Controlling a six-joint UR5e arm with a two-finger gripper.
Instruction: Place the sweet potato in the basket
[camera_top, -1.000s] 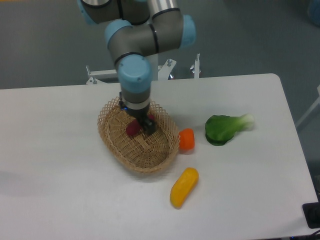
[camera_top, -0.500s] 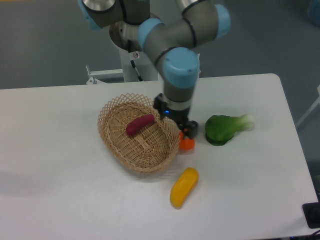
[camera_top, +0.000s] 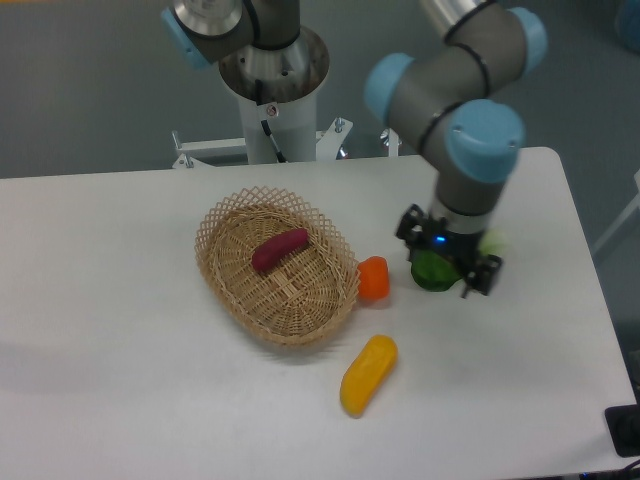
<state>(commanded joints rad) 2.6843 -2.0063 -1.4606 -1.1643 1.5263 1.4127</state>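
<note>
Wicker basket (camera_top: 240, 290) holds the sweet potato (camera_top: 280, 249), lying loose.

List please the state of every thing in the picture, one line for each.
sweet potato: lying inside the basket, free of the gripper.
basket: upright on the table, holding the sweet potato.
gripper: above the green vegetable, jaws empty and apart.
green vegetable: on the table, partly hidden.
orange item: beside the basket.
yellow vegetable: lying on the table.

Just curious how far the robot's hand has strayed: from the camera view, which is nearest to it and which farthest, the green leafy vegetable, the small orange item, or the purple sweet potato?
1. Green leafy vegetable, directly under the hand.
2. Small round orange item, beside the basket.
3. Dark reddish-purple sweet potato, inside the woven basket.
</note>
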